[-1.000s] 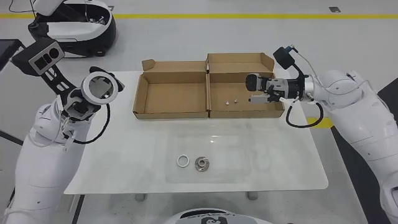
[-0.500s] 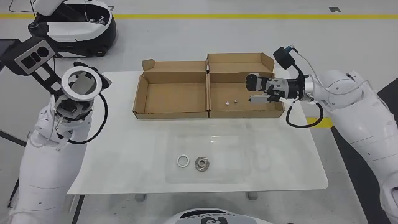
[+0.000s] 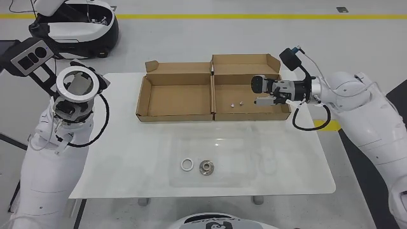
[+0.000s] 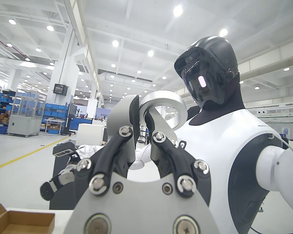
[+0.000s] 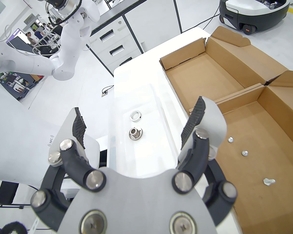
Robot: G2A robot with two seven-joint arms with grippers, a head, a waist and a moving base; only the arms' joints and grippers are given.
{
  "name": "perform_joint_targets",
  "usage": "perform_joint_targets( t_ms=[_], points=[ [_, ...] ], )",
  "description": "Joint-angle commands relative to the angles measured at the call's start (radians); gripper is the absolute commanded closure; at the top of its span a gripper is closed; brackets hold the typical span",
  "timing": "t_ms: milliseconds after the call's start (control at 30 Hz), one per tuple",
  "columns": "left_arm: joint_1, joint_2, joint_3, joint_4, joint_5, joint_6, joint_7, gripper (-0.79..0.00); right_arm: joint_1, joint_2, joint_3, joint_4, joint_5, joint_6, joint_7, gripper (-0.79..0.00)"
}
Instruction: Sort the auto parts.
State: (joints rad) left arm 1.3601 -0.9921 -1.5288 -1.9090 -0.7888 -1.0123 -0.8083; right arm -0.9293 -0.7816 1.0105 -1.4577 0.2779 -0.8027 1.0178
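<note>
My left gripper [image 4: 141, 113] is shut on a large silver ring [image 4: 163, 109], held high off the table's left end; the top view has that ring [image 3: 60, 83] left of the boxes. My right gripper [image 3: 256, 93] hangs open and empty over the right cardboard box [image 3: 245, 116], which holds several small silver parts [image 5: 245, 153]. The left cardboard box [image 3: 175, 98] has nothing in it. Near the table's front lie a small white ring [image 3: 187, 164] and a flanged metal hub [image 3: 206, 166], also visible as ring [image 5: 136, 116] and hub [image 5: 135, 133] beyond my right gripper [image 5: 139, 108].
The two boxes stand side by side at the back of the white table [image 3: 127, 159], flaps up. The ring and hub rest in a clear shallow tray [image 3: 254, 165]. Another robot's base [image 3: 82, 25] stands on the floor behind the table's left corner.
My left arm has barely moved but has turned the large ring more flat toward the top camera. The right arm has kept still.
</note>
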Motion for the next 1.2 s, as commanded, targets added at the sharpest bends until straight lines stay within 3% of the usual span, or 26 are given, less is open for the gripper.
perform_joint_targets(
  t_ms=[0, 267, 433, 633, 967, 1167],
  points=[
    [0.000, 0.000, 0.000, 0.000, 0.002, 0.000, 0.000, 0.000, 0.000, 0.000, 0.000, 0.000, 0.000, 0.000, 0.000, -0.785],
    [0.001, 0.000, 0.000, -0.001, 0.003, 0.005, 0.005, 0.000, 0.000, 0.000, 0.000, 0.000, 0.000, 0.000, 0.000, -0.785],
    [-0.002, -0.006, 0.007, 0.014, 0.199, 0.067, 0.032, 0.000, 0.000, 0.000, 0.000, 0.000, 0.000, 0.000, 0.000, -0.785],
    [-0.019, -0.025, 0.046, 0.040, 0.407, 0.124, 0.175, 0.000, 0.000, 0.000, 0.000, 0.000, 0.000, 0.000, 0.000, -0.785],
    [-0.180, -0.055, 0.150, 0.151, 0.873, 0.277, 0.311, 0.000, 0.000, 0.000, 0.000, 0.000, 0.000, 0.000, 0.000, -0.785],
    [-0.268, -0.068, 0.251, 0.238, 1.137, 0.347, 0.285, 0.000, 0.000, 0.000, 0.000, 0.000, 0.000, 0.000, 0.000, -0.785]
  ],
)
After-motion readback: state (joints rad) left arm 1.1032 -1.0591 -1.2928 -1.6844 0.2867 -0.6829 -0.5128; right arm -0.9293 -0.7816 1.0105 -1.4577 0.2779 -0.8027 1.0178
